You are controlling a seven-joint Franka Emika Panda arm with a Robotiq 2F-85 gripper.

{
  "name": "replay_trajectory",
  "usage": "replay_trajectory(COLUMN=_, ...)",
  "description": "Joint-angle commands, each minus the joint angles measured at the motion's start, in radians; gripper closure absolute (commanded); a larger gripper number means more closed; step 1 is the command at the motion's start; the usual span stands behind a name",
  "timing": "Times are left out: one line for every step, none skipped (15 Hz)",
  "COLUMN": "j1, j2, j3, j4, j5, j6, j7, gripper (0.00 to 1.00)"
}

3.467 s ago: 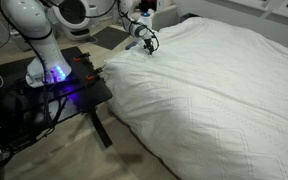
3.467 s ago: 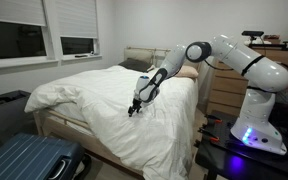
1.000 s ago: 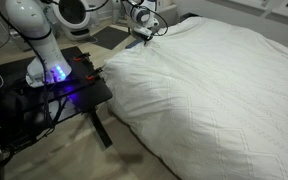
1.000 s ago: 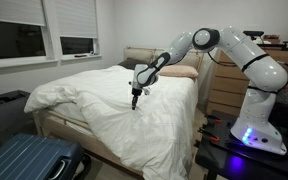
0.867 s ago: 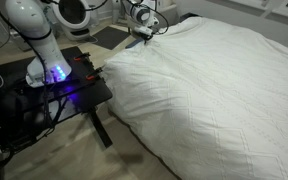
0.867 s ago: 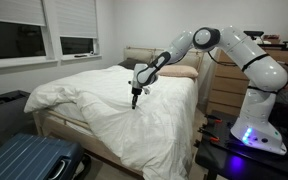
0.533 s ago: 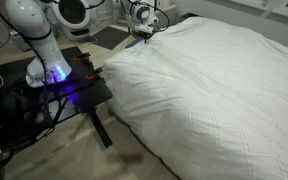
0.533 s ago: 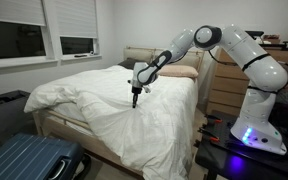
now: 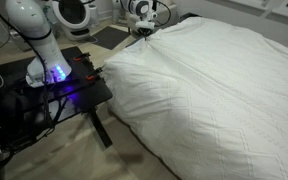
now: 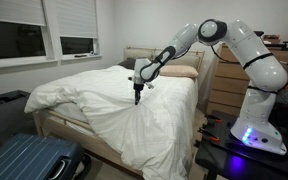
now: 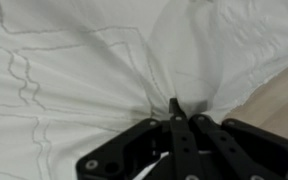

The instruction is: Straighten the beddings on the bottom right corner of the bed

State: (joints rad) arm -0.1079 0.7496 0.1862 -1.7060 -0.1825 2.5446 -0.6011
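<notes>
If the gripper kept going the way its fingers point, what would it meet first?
The bedding: the gripper points down into it, and in the wrist view its closed jaws seem to pinch a fold, with the bed underneath.

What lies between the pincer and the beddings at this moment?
Nothing. In the wrist view the pincer is closed on a pinched fold of the beddings, with creases fanning out from its tips; no gap shows.
</notes>
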Motion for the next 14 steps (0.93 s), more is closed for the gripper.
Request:
replay_trajectory(j1=0.009, j2=-0.158, j3=0.053, j4=-0.19, j5=0.018, j6=-0.07, j7=-0.08, gripper=0.99)
replay_trajectory(j1=0.01, j2=-0.171, j3=0.052, j4=-0.201, j5=0.017, j6=-0.075, j7=-0.1, gripper=0.99)
replay_trajectory(j1=0.008, j2=-0.185, j3=0.054, j4=-0.215, j5=0.019, j6=-0.076, j7=-0.125, gripper=0.99)
replay_trajectory(j1=0.007, j2=-0.195, j3=0.055, j4=-0.224, j5=0.022, j6=-0.078, j7=-0.148, gripper=0.99)
replay_trajectory(j1=0.008, j2=-0.206, j3=0.055, j4=-0.236, j5=0.025, j6=-0.078, j7=-0.168, gripper=0.99)
replay_trajectory(j1=0.008, j2=-0.216, j3=0.055, j4=-0.246, j5=0.029, j6=-0.08, j7=-0.187, gripper=0.99)
replay_trajectory(j1=0.008, j2=-0.224, j3=0.055, j4=-0.257, j5=0.032, j6=-0.075, j7=-0.203, gripper=0.99)
replay_trajectory(j1=0.009, j2=-0.232, j3=0.055, j4=-0.266, j5=0.034, j6=-0.074, j7=-0.215, gripper=0.99)
replay_trajectory(j1=0.012, j2=-0.239, j3=0.052, j4=-0.276, j5=0.033, j6=-0.069, j7=-0.225, gripper=0.99)
replay_trajectory(j1=0.018, j2=-0.245, j3=0.047, j4=-0.283, j5=0.029, j6=-0.073, j7=-0.233, gripper=0.99)
replay_trajectory(j1=0.024, j2=-0.25, j3=0.041, j4=-0.29, j5=0.026, j6=-0.074, j7=-0.23, gripper=0.99)
replay_trajectory(j1=0.029, j2=-0.255, j3=0.036, j4=-0.297, j5=0.022, j6=-0.077, j7=-0.236, gripper=0.99)
replay_trajectory(j1=0.032, j2=-0.259, j3=0.034, j4=-0.304, j5=0.019, j6=-0.076, j7=-0.238, gripper=0.99)
replay_trajectory(j1=0.035, j2=-0.262, j3=0.032, j4=-0.309, j5=0.014, j6=-0.081, j7=-0.239, gripper=0.99)
